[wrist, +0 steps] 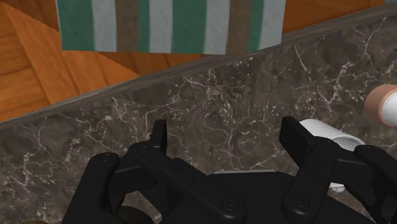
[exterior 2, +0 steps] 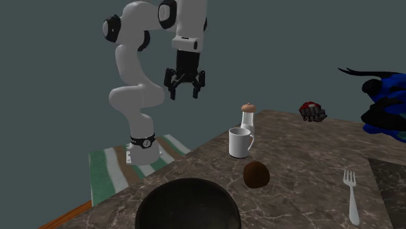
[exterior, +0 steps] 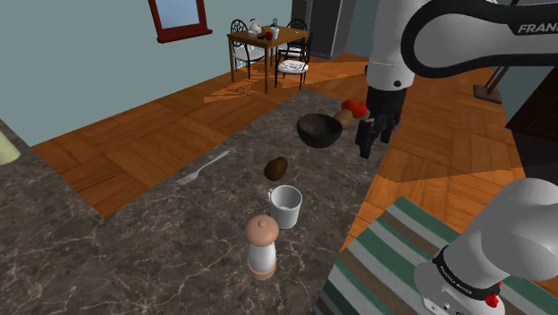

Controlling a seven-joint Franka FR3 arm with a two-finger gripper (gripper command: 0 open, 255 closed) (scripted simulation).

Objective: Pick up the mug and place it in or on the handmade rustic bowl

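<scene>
The gripper (exterior 2: pixel 185 88) hangs high over the counter's (exterior: pixel 134 259) edge, pointing straight down. Its fingers (wrist: pixel 159 135) are spread wide and clasp nothing, a pose that suits a drop from above onto a rim. In the wrist view the white mug (wrist: pixel 332 132) peeks out beside one finger, off the gap between the two, so the hand looks not yet centred over it. The mug stands upright on the counter, mouth up, just beside a mill (exterior: pixel 261 243) and near a brown lump (exterior: pixel 276 168). The dark bowl (exterior: pixel 318 130) sits well apart from the mug, beyond the lump, mouth up with nothing showing inside, ready to receive it. With neighbours this close, a vertical approach seems wise, lest a finger nudge the mill. A fork (exterior: pixel 201 168) lies off to one side, clear of the likely path. The pick itself has not begun.
</scene>
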